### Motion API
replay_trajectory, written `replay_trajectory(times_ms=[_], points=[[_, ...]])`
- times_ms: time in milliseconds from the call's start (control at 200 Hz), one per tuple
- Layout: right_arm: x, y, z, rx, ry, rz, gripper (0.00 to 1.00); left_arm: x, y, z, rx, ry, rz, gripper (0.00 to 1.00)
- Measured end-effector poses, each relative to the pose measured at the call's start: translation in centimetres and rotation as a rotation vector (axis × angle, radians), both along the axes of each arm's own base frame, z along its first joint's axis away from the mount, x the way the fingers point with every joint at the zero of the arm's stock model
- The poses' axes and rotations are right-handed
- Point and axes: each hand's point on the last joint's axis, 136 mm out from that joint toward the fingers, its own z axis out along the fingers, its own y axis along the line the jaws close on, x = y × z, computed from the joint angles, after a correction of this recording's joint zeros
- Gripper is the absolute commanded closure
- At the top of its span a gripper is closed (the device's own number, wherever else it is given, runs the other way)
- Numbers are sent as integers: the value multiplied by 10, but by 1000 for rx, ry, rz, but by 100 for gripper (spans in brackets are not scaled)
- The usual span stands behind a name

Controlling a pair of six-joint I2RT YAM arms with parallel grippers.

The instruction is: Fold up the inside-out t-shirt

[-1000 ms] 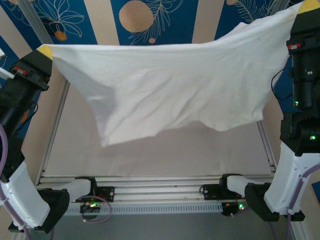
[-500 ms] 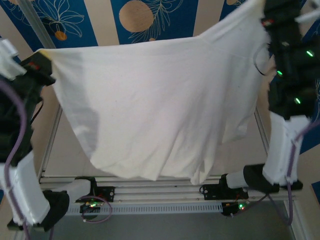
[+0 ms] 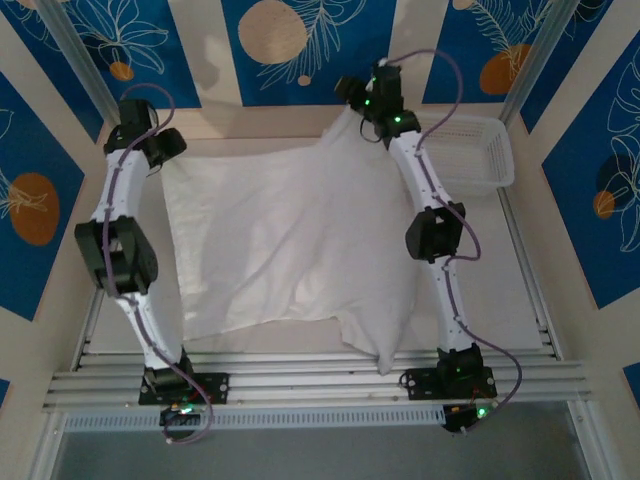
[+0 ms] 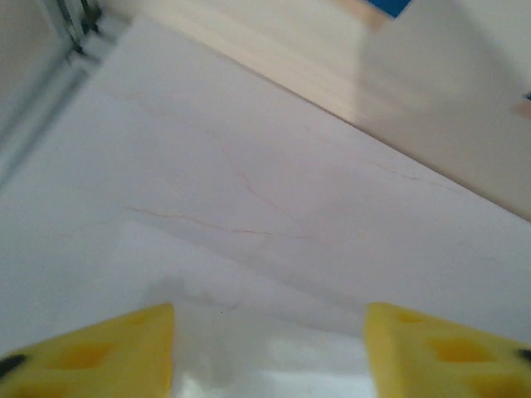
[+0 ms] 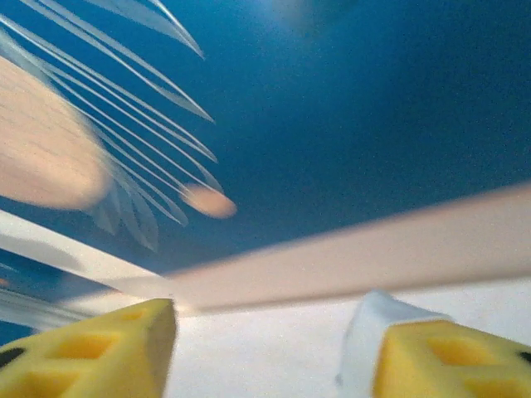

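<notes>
Blue wall panels with pale leaf prints ring a pale table (image 3: 505,280). At upper left of the overhead frame the left end effector (image 3: 170,148) sits at the far left corner of the t-shirt (image 3: 290,230). Its wrist view shows yellow fingers (image 4: 99,352) spread wide, with white cloth low between them. Across the frame's middle the t-shirt lies spread and wrinkled, one flap trailing to the near rail. Its upper right corner rises in a peak toward the right end effector (image 3: 352,100) at top centre, whose fingers (image 5: 91,352) also stand wide apart; whether cloth touches them I cannot tell. At upper right sits a white basket (image 3: 482,168), apart from the t-shirt.
</notes>
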Motion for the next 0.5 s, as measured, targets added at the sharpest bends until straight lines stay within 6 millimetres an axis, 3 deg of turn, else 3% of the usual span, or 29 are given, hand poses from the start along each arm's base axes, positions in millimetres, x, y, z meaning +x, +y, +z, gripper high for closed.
replay_trajectory(times_ms=[50, 120, 250, 390, 430, 500], points=[[1, 1, -28, -20, 59, 7, 34, 8, 3, -9, -22, 5, -4, 31], [-3, 0, -38, -33, 101, 9, 34, 9, 5, -5, -51, -6, -11, 32], [-22, -17, 6, -8, 107, -3, 34, -4, -11, 39, -122, -94, -41, 32], [-82, -52, 72, 10, 138, -11, 34, -65, -52, 82, -164, -151, -88, 35], [-105, -63, 85, 11, 146, -19, 34, -86, -71, 87, -167, -157, -115, 41], [-149, -80, 92, 11, 167, -32, 39, -119, -108, 82, -174, -142, -170, 64]])
